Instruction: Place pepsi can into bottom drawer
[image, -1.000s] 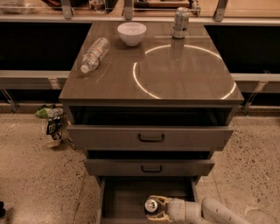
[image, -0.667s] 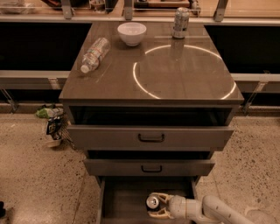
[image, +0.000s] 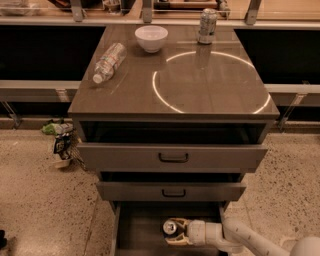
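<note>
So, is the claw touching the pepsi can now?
Touching. In the camera view the claw reaches into the bottom drawer and clamps both sides of the pepsi can, with no gap.

Nothing legible anywhere, not even on the dark silver-topped soda can (image: 170, 226), clasped by the white gripper (image: 174, 232) in the near bottom drawer (image: 140, 231).

White tool (image: 174, 232) in grey bottom drawer (image: 140, 231)

Arm (image: 242, 236) low frm R; end effector (image: 177, 233) clasps pepsi can (image: 170, 227).
</note>
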